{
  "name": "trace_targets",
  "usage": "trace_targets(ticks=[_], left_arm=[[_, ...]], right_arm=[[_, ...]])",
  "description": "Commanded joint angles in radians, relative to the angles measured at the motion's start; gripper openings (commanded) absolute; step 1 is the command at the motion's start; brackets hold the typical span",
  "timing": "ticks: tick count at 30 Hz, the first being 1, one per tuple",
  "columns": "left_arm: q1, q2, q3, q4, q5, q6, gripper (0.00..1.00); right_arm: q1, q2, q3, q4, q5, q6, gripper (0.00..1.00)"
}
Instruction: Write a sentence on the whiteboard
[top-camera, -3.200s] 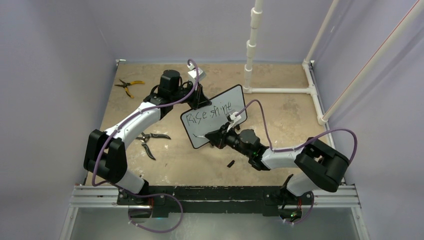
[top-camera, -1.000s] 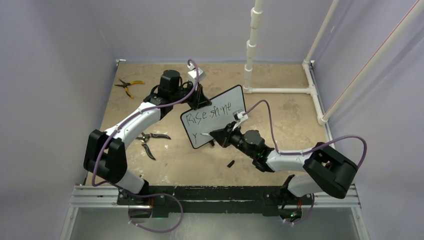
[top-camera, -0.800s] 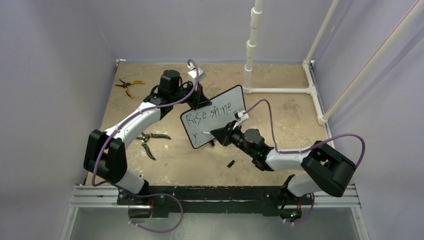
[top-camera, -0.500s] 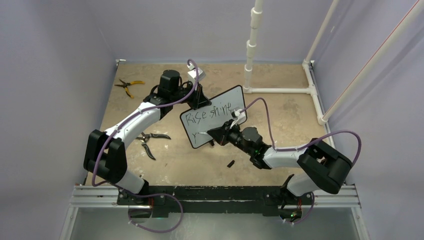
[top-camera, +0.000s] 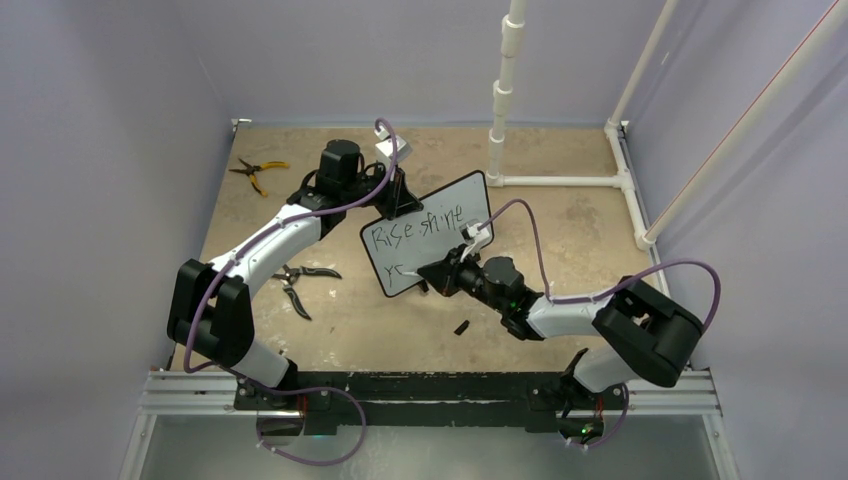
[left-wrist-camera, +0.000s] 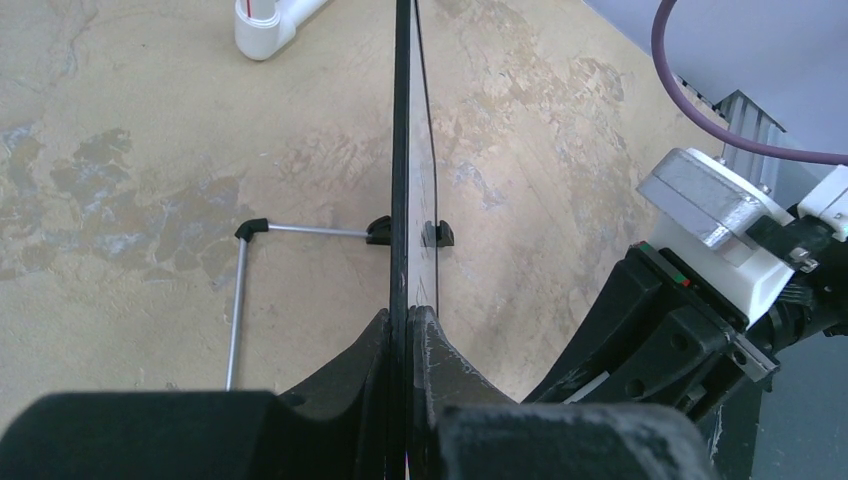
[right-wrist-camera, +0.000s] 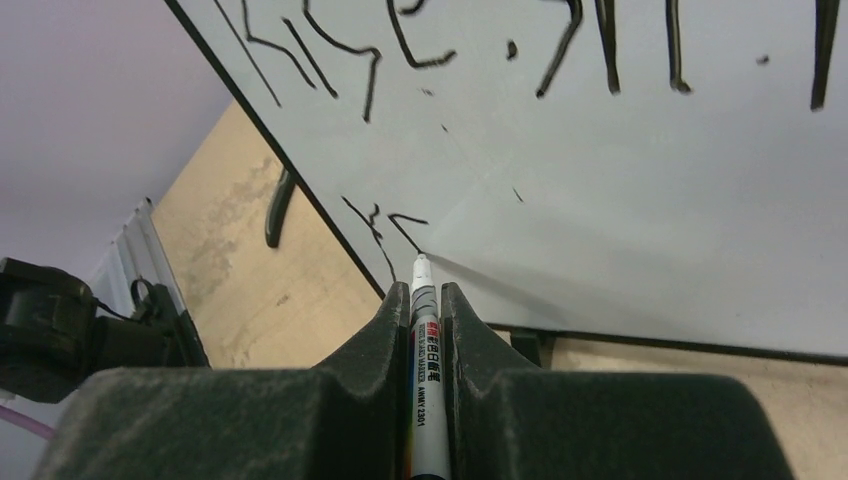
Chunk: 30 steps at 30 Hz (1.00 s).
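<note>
The whiteboard (top-camera: 425, 247) stands tilted on the table, its upper back edge pinched by my left gripper (top-camera: 398, 203). From the left wrist it shows edge-on (left-wrist-camera: 402, 150), with that gripper (left-wrist-camera: 410, 318) shut on the frame. The sentence (top-camera: 416, 227) reads "Rise shine" in black, and a short second line (top-camera: 397, 270) sits at the lower left. My right gripper (top-camera: 436, 272) is shut on a white marker (right-wrist-camera: 424, 335). The marker's tip rests on the board (right-wrist-camera: 620, 200) just right of the second-line strokes (right-wrist-camera: 385, 225), below the first line's lettering (right-wrist-camera: 340, 50).
Yellow-handled pliers (top-camera: 256, 172) lie at the back left and black pliers (top-camera: 300, 281) beside the left arm. A small black cap (top-camera: 462, 326) lies near the right arm. A white pipe frame (top-camera: 560, 181) stands at the back right. The board's wire stand (left-wrist-camera: 240, 290) rests on the table.
My right gripper has moved the marker a little to the right at the board's lower left; a "Y" and then a curved stroke to its right appeared there. The left arm and board stayed still.
</note>
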Motion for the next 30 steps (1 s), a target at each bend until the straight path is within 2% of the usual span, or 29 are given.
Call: trace_targets(ticks=[1,13,20,30], left_arm=[[-0.007,-0.037,-0.007,0.012,0.015,0.011,0.0],[-0.007,-0.037,-0.007,0.011,0.012,0.014,0.0],[-0.007,-0.04,-0.007,0.01,0.013,0.014,0.0],[-0.007,-0.04,-0.006,0.009,0.012,0.015,0.0]], right_arm=[[-0.008,-0.031,-0.022,-0.027,0.03,-0.017,0.0],[-0.009,-0.091,0.037,-0.051,0.102,-0.024,0.0],[-0.009,-0.071,0.065,-0.049,0.081,-0.039,0.0],[-0.008,-0.092,0.002,-0.084,0.108,-0.02,0.0]])
